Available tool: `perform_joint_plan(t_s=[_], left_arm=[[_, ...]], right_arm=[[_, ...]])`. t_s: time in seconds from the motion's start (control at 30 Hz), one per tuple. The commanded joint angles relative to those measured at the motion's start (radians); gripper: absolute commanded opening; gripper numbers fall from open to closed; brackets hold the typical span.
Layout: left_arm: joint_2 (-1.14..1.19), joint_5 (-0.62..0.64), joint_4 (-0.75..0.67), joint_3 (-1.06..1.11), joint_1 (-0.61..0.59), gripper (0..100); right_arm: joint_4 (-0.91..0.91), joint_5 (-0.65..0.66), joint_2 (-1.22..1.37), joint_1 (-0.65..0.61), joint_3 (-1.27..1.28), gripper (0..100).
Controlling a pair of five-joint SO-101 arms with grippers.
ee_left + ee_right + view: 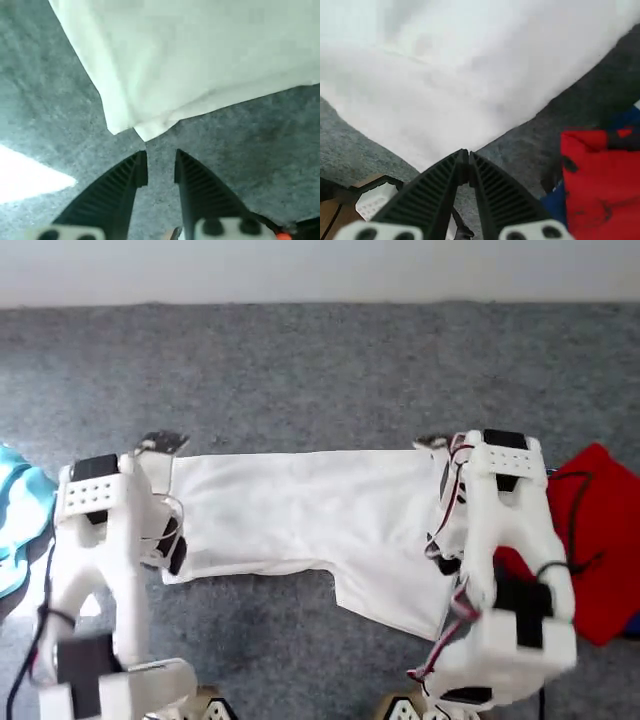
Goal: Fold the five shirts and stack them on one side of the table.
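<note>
White shirt [300, 510]: one, spread flat across the middle of the table [320, 370], long side running left to right, with a flap reaching toward the near edge.
Other shirts: one red shirt [600, 540] at the right edge and one turquoise shirt [20, 515] at the left edge, both cut off by the frame. A scrap of blue cloth [555, 202] peeks from under the red one; I cannot tell whether it is a shirt.
Arms: two, the left arm [100, 540] over the white shirt's left end and the right arm [510, 540] over its right end, hiding the cloth beneath.
Left gripper [160, 167]: fingers a narrow gap apart and holding nothing, with the white shirt's [200, 60] corner just ahead of the tips.
Right gripper [468, 157]: fingers pressed together, with the tips at the white shirt's [470, 85] edge. Whether any cloth is pinched is hard to make out.
Wrist views add: the finger gaps, and the red shirt [600, 185] lying near the white one with grey table between them.
Unclear: a pale patch [25, 177] on the table beside the left gripper.
</note>
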Motion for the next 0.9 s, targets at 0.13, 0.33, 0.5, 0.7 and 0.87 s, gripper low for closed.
perform_joint_plan(t_s=[0.13, 0.33, 0.5, 0.7, 0.87], left_arm=[[-0.296, 0.074, 0.034, -0.082, 0.270, 11], [-0.189, 0.152, -0.018, -0.090, 0.505, 15], [-0.061, 0.155, -0.072, -0.137, 0.703, 15], [0.095, 0.157, -0.071, -0.303, 0.899, 20], [0.230, 0.153, -0.071, -0.414, 0.991, 23]], right_arm=[[0.153, 0.003, -0.504, 0.024, -0.002, 1.0], [0.196, 0.003, -0.786, 0.163, 0.046, 1.0], [0.196, 0.011, -0.961, 0.338, 0.153, 1.0], [0.196, 0.012, -1.141, 0.493, 0.270, 1.0], [0.196, 0.012, -1.251, 0.512, 0.350, 1.0]])
